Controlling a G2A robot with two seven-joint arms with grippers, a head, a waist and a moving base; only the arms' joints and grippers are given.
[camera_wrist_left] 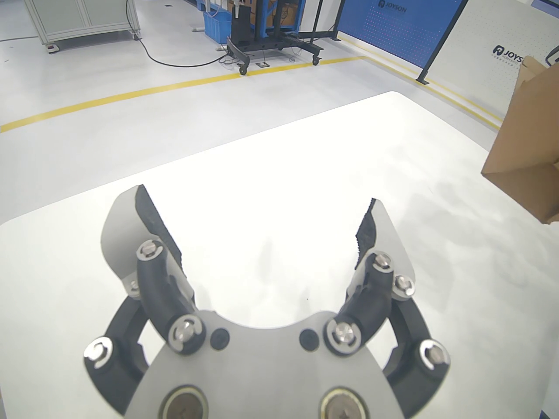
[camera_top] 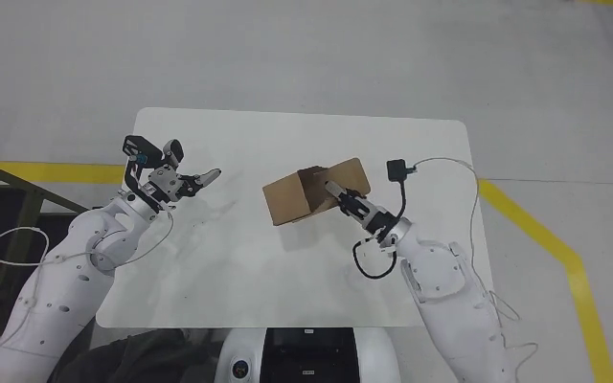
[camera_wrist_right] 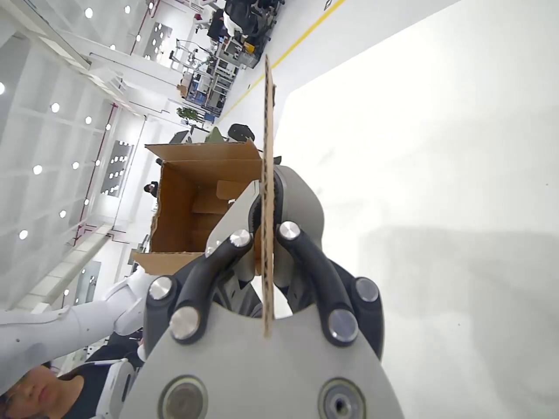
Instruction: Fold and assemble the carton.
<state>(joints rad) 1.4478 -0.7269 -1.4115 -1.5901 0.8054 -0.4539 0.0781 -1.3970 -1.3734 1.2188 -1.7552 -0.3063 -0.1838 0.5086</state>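
A brown cardboard carton (camera_top: 305, 194) is held up over the middle of the white table (camera_top: 239, 278), its open mouth turned up and toward the right arm. My right gripper (camera_top: 337, 194) is shut on one of its open flaps; the right wrist view shows that flap edge-on (camera_wrist_right: 267, 185) pinched between the fingers, with the carton's open inside (camera_wrist_right: 196, 202) beside it. My left gripper (camera_top: 201, 179) hovers open over the table's left part, well apart from the carton. In the left wrist view the left gripper (camera_wrist_left: 257, 215) holds nothing, and a corner of the carton (camera_wrist_left: 524, 141) shows farther off.
A small black device (camera_top: 397, 170) with a thin cable is mounted on the right arm near the gripper. Yellow floor tape (camera_top: 536, 225) runs past the table's right and left sides. Bare tabletop lies between the two arms and along the far edge.
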